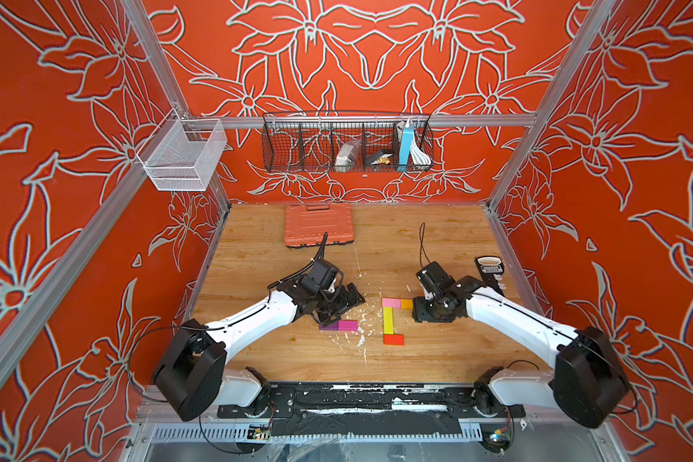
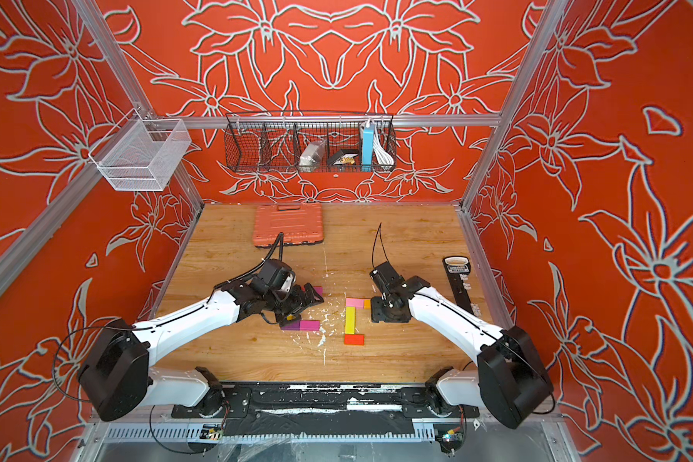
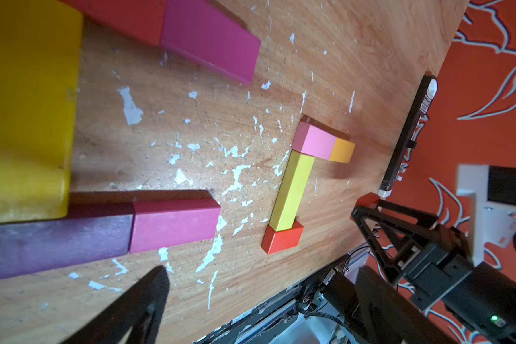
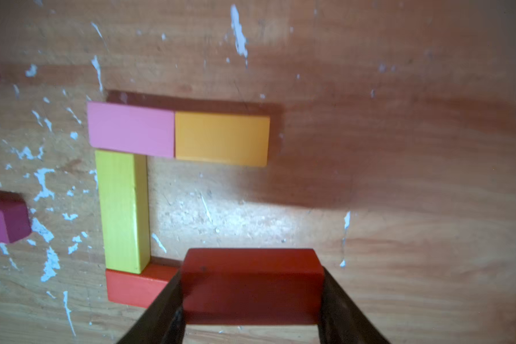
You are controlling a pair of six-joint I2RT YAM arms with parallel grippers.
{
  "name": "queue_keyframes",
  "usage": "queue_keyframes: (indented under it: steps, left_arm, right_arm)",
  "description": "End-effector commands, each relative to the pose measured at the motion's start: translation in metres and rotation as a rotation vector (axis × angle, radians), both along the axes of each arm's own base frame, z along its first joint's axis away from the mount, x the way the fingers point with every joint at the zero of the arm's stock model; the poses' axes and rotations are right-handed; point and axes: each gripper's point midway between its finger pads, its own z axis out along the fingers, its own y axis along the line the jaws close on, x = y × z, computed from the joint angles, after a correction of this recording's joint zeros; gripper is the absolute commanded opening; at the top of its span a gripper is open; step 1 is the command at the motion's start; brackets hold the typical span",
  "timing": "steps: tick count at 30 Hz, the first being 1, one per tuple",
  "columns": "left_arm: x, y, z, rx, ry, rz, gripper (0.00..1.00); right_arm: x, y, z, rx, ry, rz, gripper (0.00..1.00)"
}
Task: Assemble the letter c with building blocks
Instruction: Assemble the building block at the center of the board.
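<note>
Roughly C-shaped: pink block (image 4: 130, 129), orange block (image 4: 222, 139), yellow block (image 4: 121, 208), red block (image 4: 134, 286) touching

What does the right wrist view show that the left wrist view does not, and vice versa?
Only the right wrist: the whole held red block, clamped in the right tool next to the laid red block.
Only the left wrist: a spare yellow block, a purple block, a second magenta block touching another red block, and a black device.
Both: the unfinished C of pink block, orange block, long yellow block and laid red block, plus one magenta block.
</note>
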Motion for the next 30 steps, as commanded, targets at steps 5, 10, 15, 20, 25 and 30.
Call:
queue_keyframes:
  steps: [5, 10, 15, 20, 25, 30]
  left_arm:
    - [-0.006, -0.006, -0.005, 0.022, -0.018, 0.039, 0.99]
    - [-0.008, -0.010, -0.008, 0.030, -0.018, 0.033, 0.99]
    - [-0.007, -0.013, -0.007, 0.031, -0.019, 0.032, 0.99]
    - [-0.006, -0.014, -0.005, 0.032, -0.022, 0.027, 0.99]
    - [-0.006, -0.016, -0.007, 0.028, -0.019, 0.022, 0.98]
    - [-0.007, -0.018, -0.008, 0.027, -0.016, 0.018, 0.99]
  right_arm:
    - [-0.031, 0.000, -0.019, 0.007, 0.031, -0.050, 0.54]
    - [-0.035, 0.004, -0.024, -0.011, 0.027, -0.048, 0.54]
    - [-0.037, 0.010, -0.027, -0.052, 0.028, -0.031, 0.56]
    - [-0.039, 0.010, -0.033, -0.084, 0.032, -0.030, 0.57]
    - [-0.040, 0.011, -0.036, -0.094, 0.035, -0.028, 0.59]
    - [-0.041, 0.013, -0.040, -0.097, 0.039, -0.027, 0.62]
